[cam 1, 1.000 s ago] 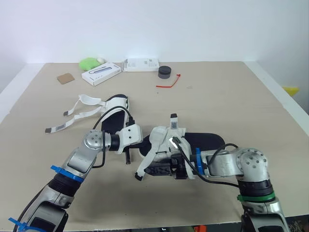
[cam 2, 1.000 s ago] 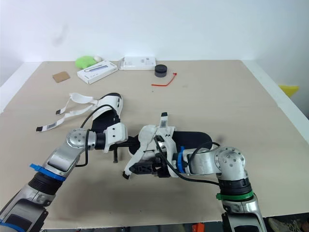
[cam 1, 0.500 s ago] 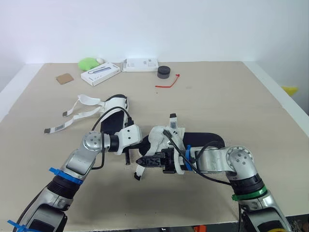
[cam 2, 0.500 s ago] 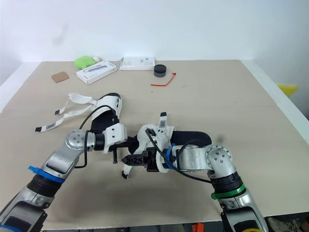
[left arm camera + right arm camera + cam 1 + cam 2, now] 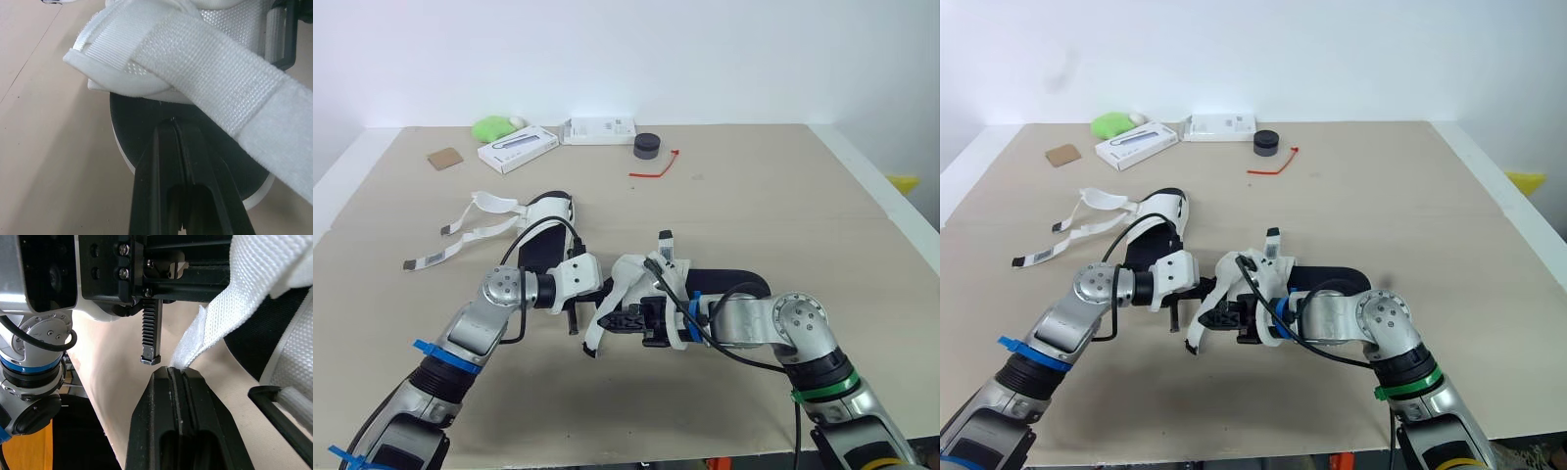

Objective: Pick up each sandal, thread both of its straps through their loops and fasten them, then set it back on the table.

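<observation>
Through my head camera, the sandal (image 5: pixel 732 282) I am working on lies near the middle of the table (image 5: pixel 773 196), between my two arms. It has a black sole and white uppers. My right gripper (image 5: pixel 625 320) is at the sandal's front end, clenched on a white strap (image 5: pixel 603 315) that comes down from the upper. My left gripper (image 5: pixel 599 288) points at that same end from the other side, just beside the right one. A second sandal (image 5: pixel 546 235) lies farther back on my left, its straps spread loose on the table.

In my left wrist view, my fingers are pressed together, with their tips over the black sole near the edge of the white upper. I cannot tell whether they pinch anything.

In my right wrist view, my fingers clamp the frayed end of the strap, which runs from them to the upper.
</observation>
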`<state>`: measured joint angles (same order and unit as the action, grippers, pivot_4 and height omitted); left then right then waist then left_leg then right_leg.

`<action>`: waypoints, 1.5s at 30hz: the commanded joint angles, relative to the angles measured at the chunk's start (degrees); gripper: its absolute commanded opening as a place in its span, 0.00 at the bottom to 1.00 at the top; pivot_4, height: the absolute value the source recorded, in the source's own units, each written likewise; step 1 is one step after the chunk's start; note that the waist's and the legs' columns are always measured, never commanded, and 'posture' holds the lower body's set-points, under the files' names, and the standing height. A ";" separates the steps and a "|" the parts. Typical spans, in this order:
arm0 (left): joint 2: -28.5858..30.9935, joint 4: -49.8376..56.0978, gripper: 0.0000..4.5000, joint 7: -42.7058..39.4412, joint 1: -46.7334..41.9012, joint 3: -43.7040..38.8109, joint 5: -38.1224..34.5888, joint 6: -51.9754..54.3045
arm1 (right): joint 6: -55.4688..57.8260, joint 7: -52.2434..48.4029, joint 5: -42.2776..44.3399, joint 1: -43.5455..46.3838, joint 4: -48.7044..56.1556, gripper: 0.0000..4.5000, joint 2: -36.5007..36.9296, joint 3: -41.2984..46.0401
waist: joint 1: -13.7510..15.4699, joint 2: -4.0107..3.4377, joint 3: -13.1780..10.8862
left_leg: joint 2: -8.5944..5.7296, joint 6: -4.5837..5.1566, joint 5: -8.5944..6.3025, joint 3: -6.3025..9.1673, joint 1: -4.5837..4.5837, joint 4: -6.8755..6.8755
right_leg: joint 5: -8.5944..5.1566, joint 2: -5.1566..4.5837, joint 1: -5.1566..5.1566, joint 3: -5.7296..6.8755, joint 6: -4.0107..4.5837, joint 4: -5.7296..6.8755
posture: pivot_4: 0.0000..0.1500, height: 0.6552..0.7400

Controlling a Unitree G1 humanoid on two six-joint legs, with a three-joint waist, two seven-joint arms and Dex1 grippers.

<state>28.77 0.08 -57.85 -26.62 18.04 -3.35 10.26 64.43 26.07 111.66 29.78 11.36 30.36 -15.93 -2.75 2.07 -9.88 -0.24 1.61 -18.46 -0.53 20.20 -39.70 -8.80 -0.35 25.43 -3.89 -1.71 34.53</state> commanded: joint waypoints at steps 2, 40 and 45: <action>0.83 -2.36 0.00 -0.79 1.52 2.13 1.78 1.42 | 3.21 -9.26 1.34 5.49 1.61 0.01 4.76 4.38 | 0.00 -0.02 -0.01 | -0.01 0.00 0.00 -0.02 0.02 -0.01 | 0.00 -0.01 0.02 0.00 0.00 -0.01 | 1.00 1.00; -1.08 -5.83 0.00 0.24 -0.53 2.95 2.35 -1.41 | 23.09 -68.49 -52.90 29.54 -20.19 0.01 12.35 1.98 | 0.39 -0.15 0.08 | -0.20 0.00 0.00 0.36 0.05 -0.08 | 0.08 -0.36 -0.01 0.52 -0.07 -0.23 | 1.00 1.00; -0.93 -5.84 0.00 0.26 -0.51 2.88 2.35 -1.35 | 24.38 -71.59 -55.60 30.09 -19.11 0.01 11.50 2.01 | 0.38 -0.15 0.08 | -0.22 -0.01 0.01 0.41 0.01 -0.09 | 0.16 -0.44 -0.01 0.66 0.07 -0.23 | 1.00 1.00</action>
<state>27.38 -3.22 -57.78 -28.55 19.26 -3.34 7.42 88.37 -43.93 56.71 58.31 -9.14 41.79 -14.00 -2.36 1.92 -9.80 -0.46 1.61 -18.45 -0.12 20.21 -39.79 -8.62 -0.82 25.43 -3.21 -1.60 34.30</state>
